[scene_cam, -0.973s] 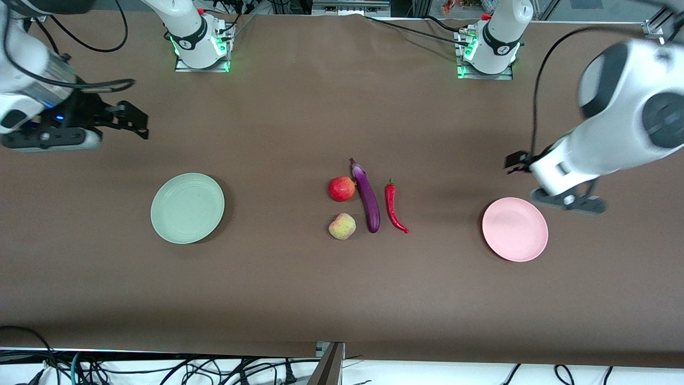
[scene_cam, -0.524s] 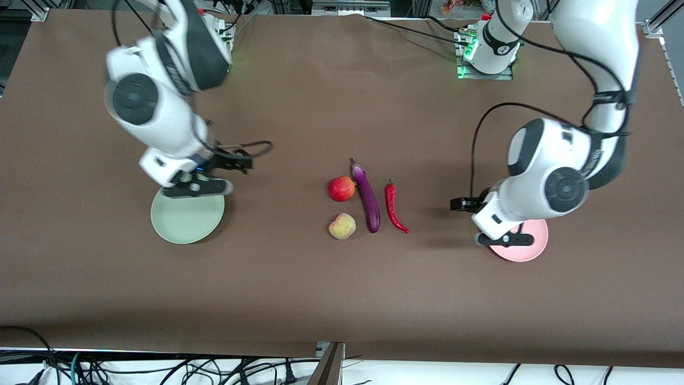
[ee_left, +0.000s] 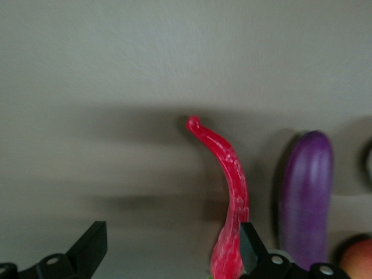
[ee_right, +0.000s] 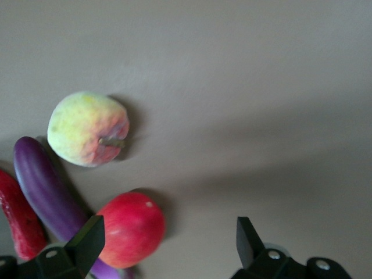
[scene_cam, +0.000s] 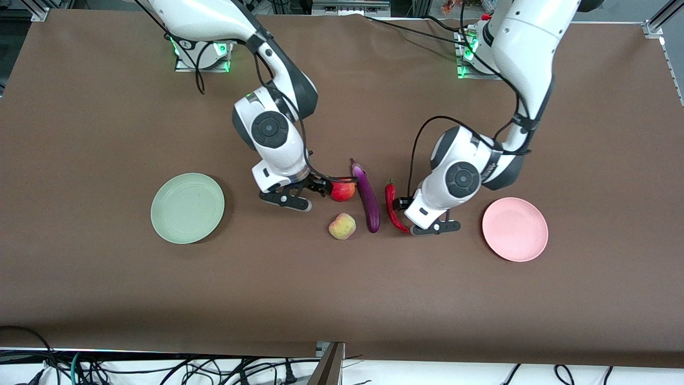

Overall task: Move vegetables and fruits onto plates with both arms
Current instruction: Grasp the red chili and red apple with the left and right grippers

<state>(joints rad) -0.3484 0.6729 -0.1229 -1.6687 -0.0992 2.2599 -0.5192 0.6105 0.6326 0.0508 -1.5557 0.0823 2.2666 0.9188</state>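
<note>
A red apple (scene_cam: 342,191), a purple eggplant (scene_cam: 367,198) and a red chili (scene_cam: 393,209) lie side by side mid-table, with a yellowish-pink peach (scene_cam: 342,226) nearer the front camera than the apple. My right gripper (scene_cam: 322,188) is open and still well above the table, near the apple; in the right wrist view (ee_right: 167,241) the apple (ee_right: 131,229) sits by one fingertip (ee_right: 87,238). My left gripper (scene_cam: 402,205) is open and low beside the chili; in the left wrist view (ee_left: 171,247) the chili (ee_left: 229,186) runs along one fingertip (ee_left: 250,247). Nothing is held.
The mint green plate (scene_cam: 187,208) lies toward the right arm's end, the pink plate (scene_cam: 514,229) toward the left arm's end, both bare. The right wrist view also shows the peach (ee_right: 87,129) and eggplant (ee_right: 49,186). The left wrist view shows the eggplant (ee_left: 306,197).
Both arms have swung in from over the plates to the fruit and vegetables mid-table and dropped lower. The right gripper is now at the apple, the left at the chili. No object moved.
</note>
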